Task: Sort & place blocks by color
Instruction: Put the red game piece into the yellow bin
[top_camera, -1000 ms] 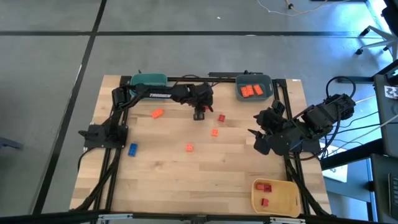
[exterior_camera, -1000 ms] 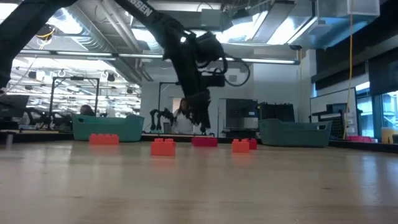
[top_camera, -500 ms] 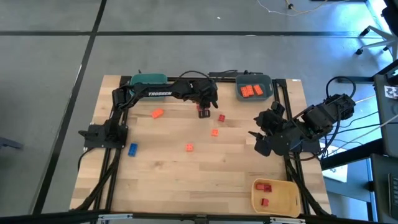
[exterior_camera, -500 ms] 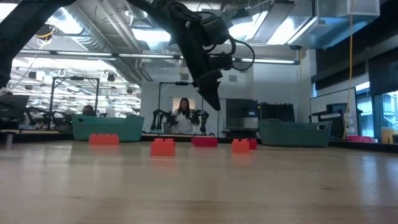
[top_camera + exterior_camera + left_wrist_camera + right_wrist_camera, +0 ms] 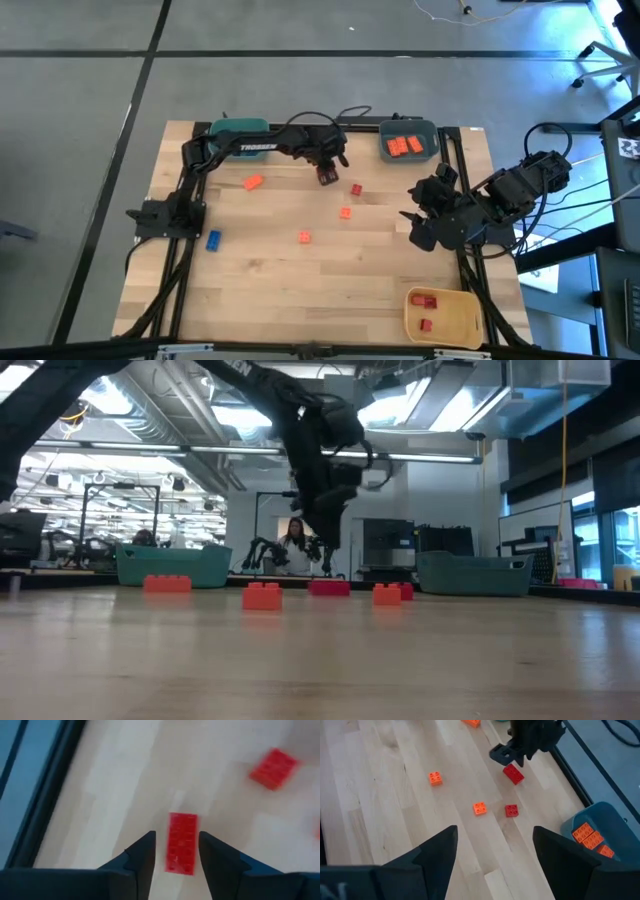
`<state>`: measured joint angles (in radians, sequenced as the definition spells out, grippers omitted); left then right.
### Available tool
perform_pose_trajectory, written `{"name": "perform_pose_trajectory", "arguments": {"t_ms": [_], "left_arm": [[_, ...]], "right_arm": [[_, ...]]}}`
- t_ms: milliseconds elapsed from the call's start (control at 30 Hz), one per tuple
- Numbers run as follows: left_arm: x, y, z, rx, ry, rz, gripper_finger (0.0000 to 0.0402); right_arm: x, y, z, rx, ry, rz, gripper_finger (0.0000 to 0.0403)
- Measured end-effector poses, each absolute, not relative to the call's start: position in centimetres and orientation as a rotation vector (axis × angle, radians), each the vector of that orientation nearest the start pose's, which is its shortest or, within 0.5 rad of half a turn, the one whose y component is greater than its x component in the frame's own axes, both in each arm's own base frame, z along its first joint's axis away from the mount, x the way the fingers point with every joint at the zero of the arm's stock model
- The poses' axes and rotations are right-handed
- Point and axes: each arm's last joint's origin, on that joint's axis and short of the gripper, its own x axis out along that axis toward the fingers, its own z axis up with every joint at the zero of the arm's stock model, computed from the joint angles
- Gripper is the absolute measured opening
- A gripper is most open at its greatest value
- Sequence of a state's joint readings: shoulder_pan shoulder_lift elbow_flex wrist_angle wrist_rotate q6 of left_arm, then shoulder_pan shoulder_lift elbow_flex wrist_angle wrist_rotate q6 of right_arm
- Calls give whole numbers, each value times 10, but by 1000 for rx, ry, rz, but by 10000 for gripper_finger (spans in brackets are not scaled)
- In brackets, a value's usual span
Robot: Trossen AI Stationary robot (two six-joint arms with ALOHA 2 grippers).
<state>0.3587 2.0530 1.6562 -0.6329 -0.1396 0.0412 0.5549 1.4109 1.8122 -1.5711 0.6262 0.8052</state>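
A red rectangular block (image 5: 327, 176) (image 5: 181, 842) lies flat on the table at the far middle. My left gripper (image 5: 326, 163) (image 5: 330, 548) hangs a little above it, open and slanting down; the wrist view shows the block beyond the gap between its fingers. Loose on the table are a red block (image 5: 356, 190), three orange blocks (image 5: 252, 183) (image 5: 345, 213) (image 5: 304, 237) and a blue block (image 5: 213, 240). My right gripper (image 5: 412, 228) (image 5: 495, 832) waits open, raised at the table's right side.
At the far edge stand a teal bin (image 5: 240, 128) and a grey-blue bin (image 5: 428, 150) that holds orange blocks. A yellow bin (image 5: 448, 322) with red blocks sits at the near right corner. Black frame rails (image 5: 180, 260) run along both sides. A person (image 5: 296, 542) is in the room beyond.
My left gripper has risen off the red rectangular block, drawn slightly toward the far edge, and rolled at the wrist. The block has stayed on the table and now is mostly covered from above.
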Motion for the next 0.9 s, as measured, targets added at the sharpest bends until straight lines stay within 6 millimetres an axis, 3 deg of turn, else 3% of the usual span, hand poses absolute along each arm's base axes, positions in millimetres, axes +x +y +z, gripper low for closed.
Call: {"name": "perform_pose_trajectory", "arguments": {"t_ms": [133, 333, 600, 900], "left_arm": [[408, 169, 204, -189, 1075, 509, 150], [406, 179, 180, -314, 1123, 316, 150], [408, 181, 176, -193, 1137, 245, 147], [407, 177, 171, 92, 1204, 167, 147]], "right_arm": [[192, 99, 431, 90, 853, -430, 262], [192, 99, 431, 88, 854, -429, 262], [193, 99, 431, 92, 854, -431, 262], [193, 99, 431, 91, 854, -431, 262]]}}
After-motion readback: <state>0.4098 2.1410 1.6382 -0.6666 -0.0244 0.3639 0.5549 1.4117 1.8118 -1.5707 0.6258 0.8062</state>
